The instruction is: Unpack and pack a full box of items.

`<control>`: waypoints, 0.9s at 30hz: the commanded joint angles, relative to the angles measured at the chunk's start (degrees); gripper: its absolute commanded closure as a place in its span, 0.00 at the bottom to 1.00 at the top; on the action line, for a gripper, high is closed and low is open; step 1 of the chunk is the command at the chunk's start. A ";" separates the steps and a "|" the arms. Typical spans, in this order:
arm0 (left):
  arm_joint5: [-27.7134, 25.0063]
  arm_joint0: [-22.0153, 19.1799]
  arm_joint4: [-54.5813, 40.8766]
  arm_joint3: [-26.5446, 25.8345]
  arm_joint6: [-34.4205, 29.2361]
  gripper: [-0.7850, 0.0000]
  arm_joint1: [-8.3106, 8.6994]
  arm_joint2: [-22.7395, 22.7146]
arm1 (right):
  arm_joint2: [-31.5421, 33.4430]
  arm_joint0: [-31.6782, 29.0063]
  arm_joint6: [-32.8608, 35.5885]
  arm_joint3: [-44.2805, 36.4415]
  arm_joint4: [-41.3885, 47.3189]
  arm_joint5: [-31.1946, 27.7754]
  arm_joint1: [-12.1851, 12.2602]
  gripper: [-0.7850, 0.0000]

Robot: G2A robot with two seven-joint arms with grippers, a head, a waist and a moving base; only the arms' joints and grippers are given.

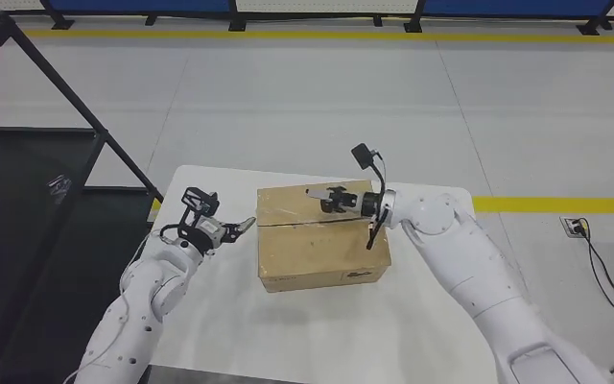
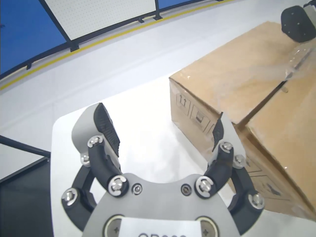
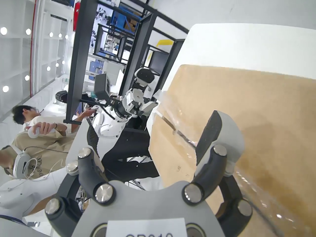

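Box (image 1: 307,252), one, left tool (image 2: 160,120), right tool (image 3: 151,124), open

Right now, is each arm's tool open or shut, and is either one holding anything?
Left tool: open, empty, beside the cardboard box.
Right tool: open, empty, above the box top.

I see: white surface (image 1: 288,326) | yellow floor line (image 1: 537,204) | black frame (image 1: 77,104) | blue panels (image 2: 14,25) | pegboard (image 2: 98,13)

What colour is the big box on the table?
The box is plain light brown, like cardboard. The top view shows it best.
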 commanded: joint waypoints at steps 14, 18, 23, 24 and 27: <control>-6.25 -8.67 8.92 4.84 0.64 0.00 -0.98 5.90 | -6.21 3.44 -9.83 2.46 -5.98 1.84 -4.48 0.00; -7.48 -11.29 10.64 7.06 0.87 0.00 -1.45 7.79 | -6.82 4.51 -10.84 5.50 -5.11 1.92 -5.72 0.00; -7.31 -14.05 12.95 9.53 0.75 0.00 -2.26 10.55 | -6.71 5.27 -8.17 8.56 -2.13 0.65 -6.80 0.00; -7.01 -14.48 13.53 9.93 0.72 0.00 -2.42 11.07 | -6.64 5.49 -7.36 9.06 -1.56 0.72 -6.98 0.00; -5.65 -15.37 14.57 10.95 1.11 0.00 -2.87 12.23 | -6.52 6.01 -6.15 10.68 -0.70 1.73 -7.44 0.00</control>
